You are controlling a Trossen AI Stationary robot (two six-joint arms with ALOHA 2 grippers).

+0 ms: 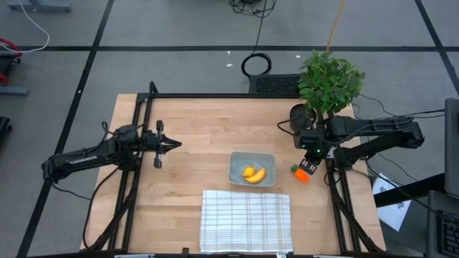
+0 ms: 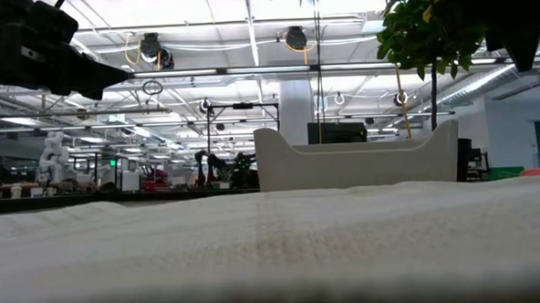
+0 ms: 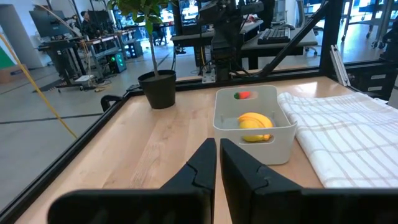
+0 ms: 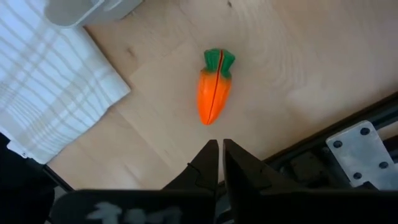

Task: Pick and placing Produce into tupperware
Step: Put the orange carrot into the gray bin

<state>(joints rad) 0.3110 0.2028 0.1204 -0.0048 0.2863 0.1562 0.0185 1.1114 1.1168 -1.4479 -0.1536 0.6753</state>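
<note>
The tupperware (image 1: 252, 169) stands at mid-table with the banana (image 1: 255, 175) and the lemon-like lump (image 1: 248, 171) lying inside it; the left wrist view shows the tupperware (image 3: 254, 124) with the banana (image 3: 255, 121). The orange carrot (image 1: 304, 174) lies on its side on the wood near the right edge, green top toward the tupperware; the carrot (image 4: 213, 95). My right gripper (image 4: 220, 162) hovers above the carrot, shut, touching nothing. My left gripper (image 3: 217, 163) waits shut over the table's left part, pointing at the tupperware.
A white checked cloth (image 1: 245, 220) lies at the near edge, just in front of the tupperware. A potted plant (image 1: 328, 82) in a black pot stands at the far right corner, close behind my right arm. Black frame rails (image 1: 337, 208) run along the table edges.
</note>
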